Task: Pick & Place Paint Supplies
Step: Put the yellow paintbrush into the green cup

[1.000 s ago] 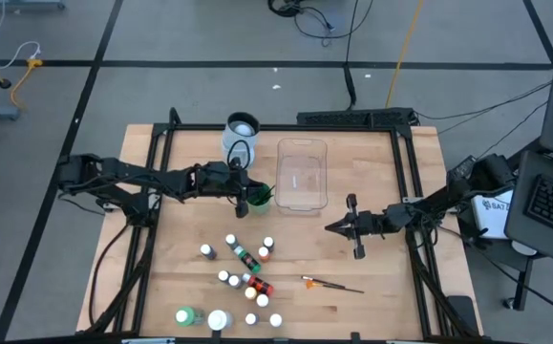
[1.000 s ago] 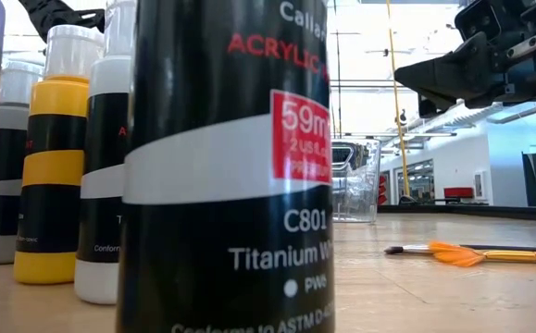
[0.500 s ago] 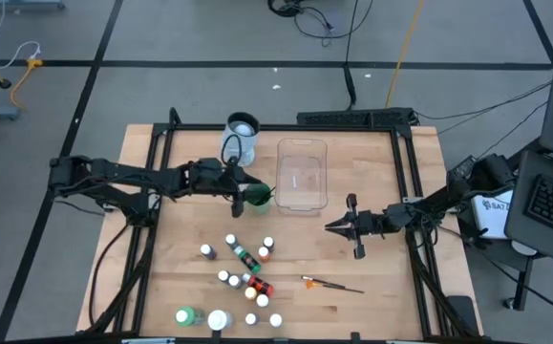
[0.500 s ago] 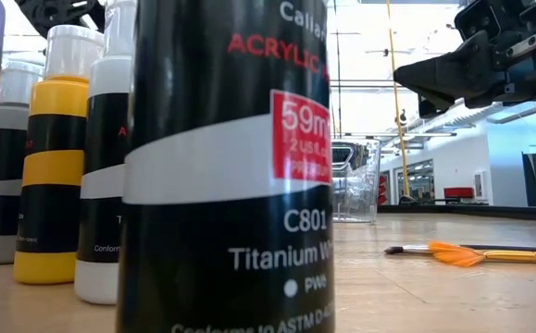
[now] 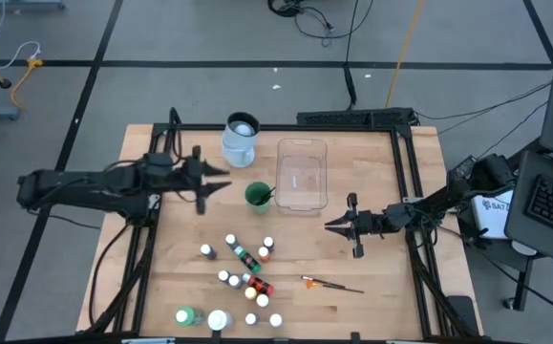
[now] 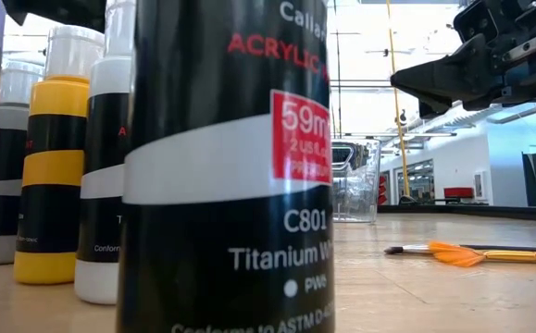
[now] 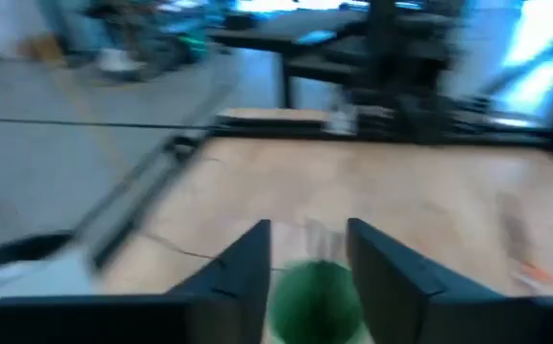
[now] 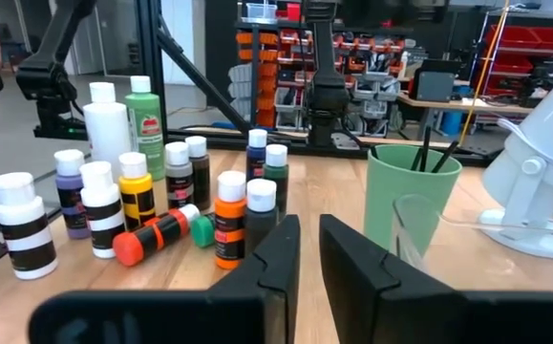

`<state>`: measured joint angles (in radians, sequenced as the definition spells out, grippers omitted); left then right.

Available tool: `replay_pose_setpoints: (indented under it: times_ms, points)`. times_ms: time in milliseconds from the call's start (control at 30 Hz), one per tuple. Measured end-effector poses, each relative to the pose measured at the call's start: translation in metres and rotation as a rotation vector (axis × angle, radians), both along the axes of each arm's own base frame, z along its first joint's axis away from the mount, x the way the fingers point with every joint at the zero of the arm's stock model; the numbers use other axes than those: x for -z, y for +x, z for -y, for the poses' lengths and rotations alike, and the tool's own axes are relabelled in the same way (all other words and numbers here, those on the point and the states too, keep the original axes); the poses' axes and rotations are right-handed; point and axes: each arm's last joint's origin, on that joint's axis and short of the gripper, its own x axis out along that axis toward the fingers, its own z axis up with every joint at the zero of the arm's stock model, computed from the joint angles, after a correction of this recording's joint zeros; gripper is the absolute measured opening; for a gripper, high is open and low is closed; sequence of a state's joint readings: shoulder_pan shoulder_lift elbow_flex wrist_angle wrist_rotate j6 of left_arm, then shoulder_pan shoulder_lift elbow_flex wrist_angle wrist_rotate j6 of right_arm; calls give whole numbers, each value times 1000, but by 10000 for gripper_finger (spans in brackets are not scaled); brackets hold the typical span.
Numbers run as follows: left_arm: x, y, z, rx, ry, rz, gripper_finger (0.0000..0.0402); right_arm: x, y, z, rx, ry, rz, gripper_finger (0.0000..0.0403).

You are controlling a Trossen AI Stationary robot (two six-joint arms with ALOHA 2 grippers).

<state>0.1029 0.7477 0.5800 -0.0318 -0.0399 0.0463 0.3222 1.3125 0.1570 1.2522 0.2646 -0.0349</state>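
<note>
Several small white-capped paint bottles (image 5: 245,277) stand or lie in a cluster near the table's near edge, also in the right wrist view (image 8: 142,205). A larger green bottle (image 5: 186,315) and a white jar (image 5: 218,320) stand at the near edge. An orange-tipped brush (image 5: 331,283) lies flat on the table. A green cup (image 5: 258,195) holding dark brushes (image 8: 421,151) stands beside the clear tub. My left gripper (image 5: 211,186) hovers open to the cup's left, apart from it. My right gripper (image 5: 336,227) hovers slightly open right of the bottles.
The clear rectangular tub (image 5: 302,175) sits at the far middle of the table, with the pale jug (image 5: 241,137) to its left. In the low view a black bottle (image 6: 230,185) fills the foreground. Bare wood lies between the cup and the bottle cluster.
My left gripper has drawn back from the green cup toward the table's left edge, fast in the last half second. The cup stays upright where it was, beside the tub. The right arm has kept still.
</note>
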Motion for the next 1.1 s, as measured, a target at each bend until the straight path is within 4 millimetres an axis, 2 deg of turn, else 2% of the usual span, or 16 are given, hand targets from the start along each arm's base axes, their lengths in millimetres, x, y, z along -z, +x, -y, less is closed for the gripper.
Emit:
replay_pose_setpoints:
  times_ms: [100,167,367,467,600,733,933,1100]
  points:
    - [-1,-10,5,76,-11,14,49,0,0,0,0,0,0,40]
    - [-4,-15,5,39,-14,42,13,0,0,0,0,0,0,41]
    - [-10,-29,3,-74,4,81,18,0,0,0,0,0,0,39]
    - [-9,-29,3,-69,16,67,4,0,0,0,0,-6,-2,39]
    - [-7,-28,6,-33,58,46,5,1,0,0,0,-8,-11,39]
    - [-8,-28,4,-50,18,58,5,3,0,0,-1,10,-28,39]
    - [-4,-35,2,-32,36,3,3,3,0,0,-1,24,-31,39]
    - [-1,-45,5,12,53,37,1,3,0,0,0,20,-30,38]
